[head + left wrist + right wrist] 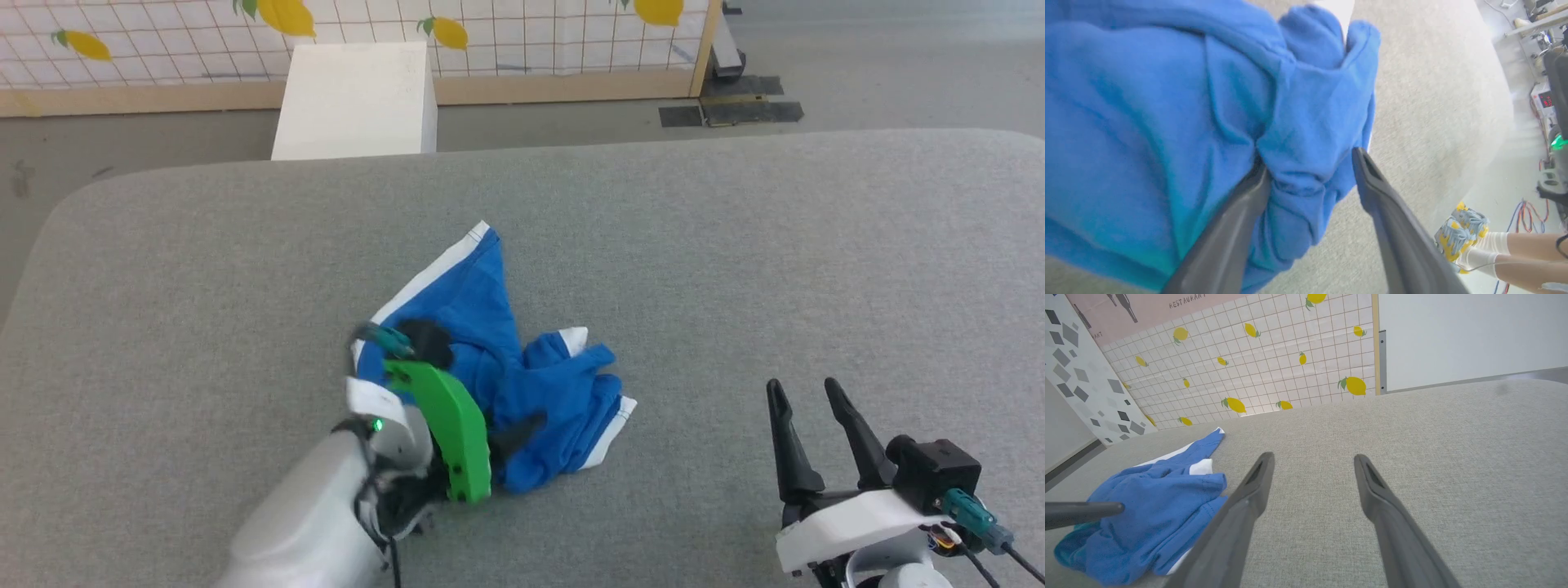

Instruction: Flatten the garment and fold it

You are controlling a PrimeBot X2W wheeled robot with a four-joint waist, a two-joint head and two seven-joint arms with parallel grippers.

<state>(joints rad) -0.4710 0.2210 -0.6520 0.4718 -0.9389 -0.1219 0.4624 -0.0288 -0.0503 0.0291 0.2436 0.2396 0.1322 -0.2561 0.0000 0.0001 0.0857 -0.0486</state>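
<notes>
Head view: the garment (547,392) lies crumpled in a heap on the grey cloth-covered surface (735,245), a little left of the middle. It is bright blue, and one part with a white band along its edge points away from the robot. More white trim shows at its right side. The left gripper (519,431) reaches into the heap from the near left. A green cover (451,425) on the wrist hides most of it, and one dark finger lies on the blue cloth. The right gripper (802,384) is at the lower right, well apart from the garment, above bare surface. Its two fingers point up and stand apart, with nothing between them. Beyond the far edge of the surface stand a white box (355,98) and a tiled wall panel with lemons (522,33).

Left wrist view: the left gripper (1308,157) has its jaws spread wide. A bunched fold of the garment (1147,122) sits between the two fingers. The left finger presses against this fold, and the tip of the right finger is at the edge of the cloth. At the lower right are the feet of a person (1461,237), in yellow and grey shoes and white socks.

Right wrist view: the right gripper (1313,457) is open over the bare grey surface (1453,457). The garment (1159,502) lies to the left, just beside the left finger. One dark finger of the left gripper (1086,512) comes in from the left edge over the blue cloth.
</notes>
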